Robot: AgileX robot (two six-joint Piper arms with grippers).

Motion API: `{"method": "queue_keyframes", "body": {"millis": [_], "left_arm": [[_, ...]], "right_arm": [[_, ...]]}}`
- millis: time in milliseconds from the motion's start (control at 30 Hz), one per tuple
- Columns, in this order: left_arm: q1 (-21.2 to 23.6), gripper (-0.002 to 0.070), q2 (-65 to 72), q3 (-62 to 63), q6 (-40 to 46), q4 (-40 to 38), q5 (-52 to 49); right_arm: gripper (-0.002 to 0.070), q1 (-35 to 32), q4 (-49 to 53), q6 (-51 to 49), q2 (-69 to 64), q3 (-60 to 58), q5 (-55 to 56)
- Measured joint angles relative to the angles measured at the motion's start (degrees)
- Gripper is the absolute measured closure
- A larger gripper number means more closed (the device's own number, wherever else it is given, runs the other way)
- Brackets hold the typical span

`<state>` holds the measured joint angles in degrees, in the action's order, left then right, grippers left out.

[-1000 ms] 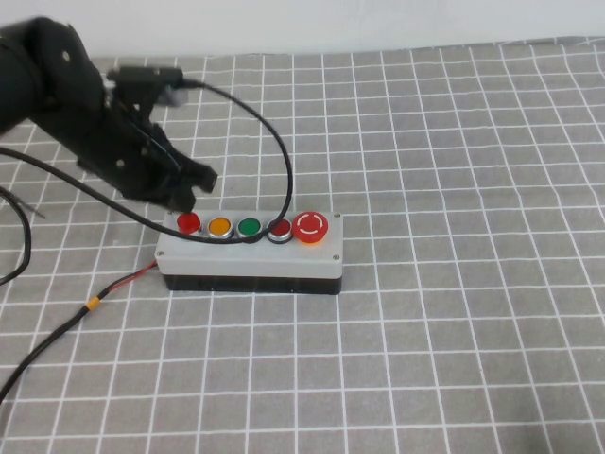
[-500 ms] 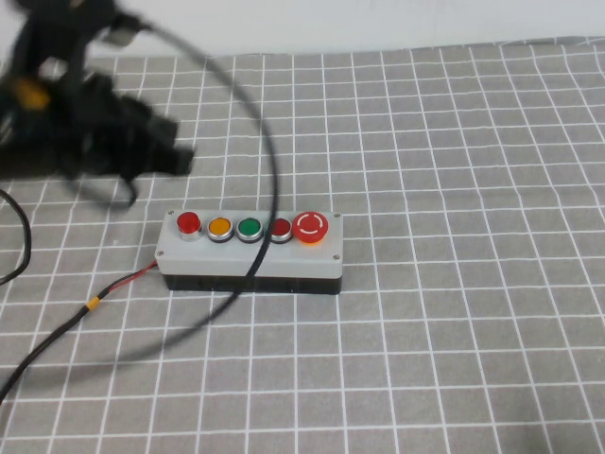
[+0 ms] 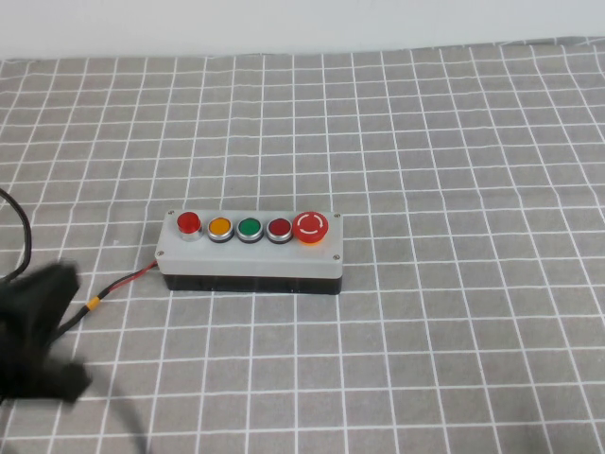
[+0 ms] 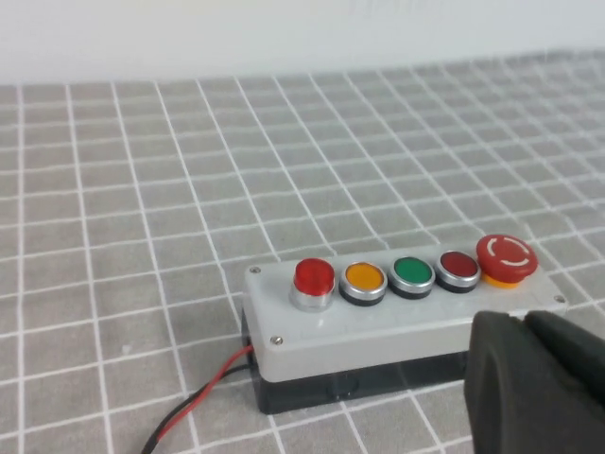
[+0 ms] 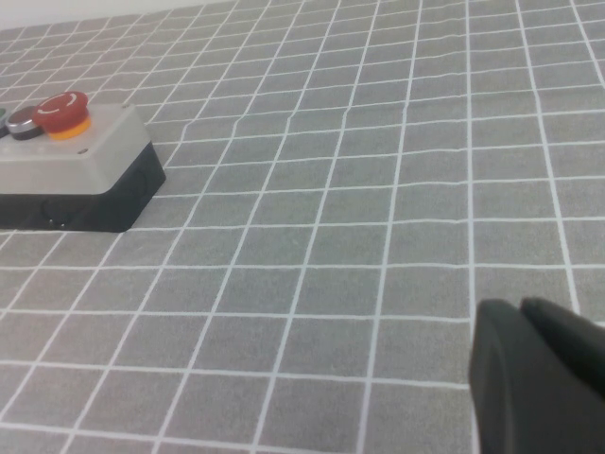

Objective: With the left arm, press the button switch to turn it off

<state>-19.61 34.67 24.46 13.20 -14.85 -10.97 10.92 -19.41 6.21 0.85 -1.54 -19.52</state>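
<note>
The button switch is the bright red domed button with a silver ring at the left end of the grey box. It also shows in the left wrist view, with nothing touching it. My left arm is a blurred black shape at the front left, well clear of the box. My left gripper is shut and empty, high up at the front left, well clear of the box. My right gripper is shut and empty over bare cloth, out of the high view.
The box row continues with orange, green, dark red and a big red mushroom button. A red and black wire runs from the box's left end toward the front left. Grey checked cloth covers the table.
My left arm has left the spot over the box's left end, swung away, and risen over the front left corner, where it shows blurred. The box has not moved.
</note>
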Motion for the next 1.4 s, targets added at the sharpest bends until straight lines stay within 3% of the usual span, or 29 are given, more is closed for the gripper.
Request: {"method": "queue_keyframes", "body": {"millis": [400,900,1033,1400], "left_arm": [[0.0,0.0678,-25.9,-17.6,-0.6,-0.3,2.6],[0.0,0.0678,-27.3,-21.7,-0.9,-0.3,1.3],[0.0,0.0678,-27.9,-21.8,-0.8,3.1,2.0],[11.8,0.0678,-35.0,-23.6,-6.3,12.7,5.7]], "right_arm": [[0.0694,0.0,0.0,0.0,0.0,0.0,0.0],[0.0694,0.0,0.0,0.0,0.0,0.0,0.0],[0.0694,0.0,0.0,0.0,0.0,0.0,0.0],[0.0694,0.0,0.0,0.0,0.0,0.0,0.0]]}}
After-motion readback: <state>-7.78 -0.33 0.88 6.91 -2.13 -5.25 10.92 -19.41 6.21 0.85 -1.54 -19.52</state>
